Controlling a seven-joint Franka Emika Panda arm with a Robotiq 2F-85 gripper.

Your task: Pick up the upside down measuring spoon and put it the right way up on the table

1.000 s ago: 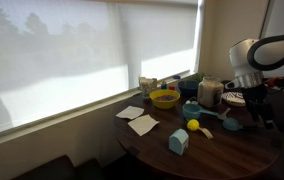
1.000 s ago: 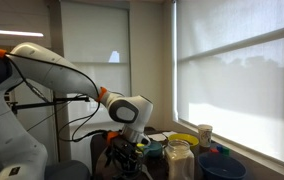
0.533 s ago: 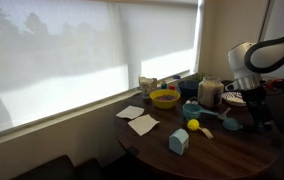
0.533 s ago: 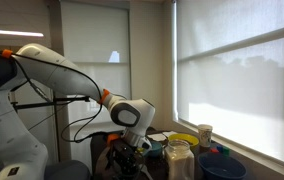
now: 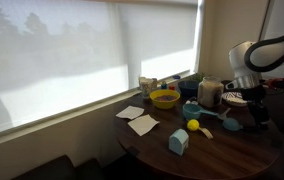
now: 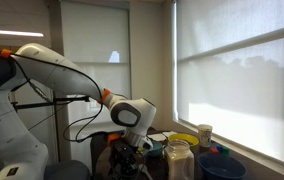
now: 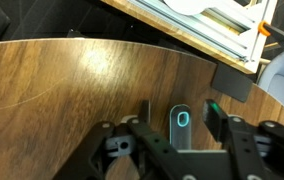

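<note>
In the wrist view the teal-blue measuring spoon's handle (image 7: 180, 122), with an oval hole at its end, lies on the dark wooden table (image 7: 52, 90). My gripper (image 7: 180, 115) is open, with one finger on each side of the handle and a gap on both sides. The spoon's bowl is hidden under the gripper body. In an exterior view the gripper (image 5: 250, 108) is low over the table (image 5: 212, 155), right by the spoon (image 5: 231, 126). In an exterior view the gripper (image 6: 132, 160) hangs low behind a jar.
A yellow ball (image 5: 193, 125), a pale blue block (image 5: 178, 141), a yellow bowl (image 5: 164, 98), a jar (image 5: 209, 93) and white napkins (image 5: 142, 123) stand on the table. A dark flat object (image 7: 234, 82) lies past the handle. The table edge curves at the upper left of the wrist view.
The arm has shifted slightly lower towards the table. The spoon has not moved.
</note>
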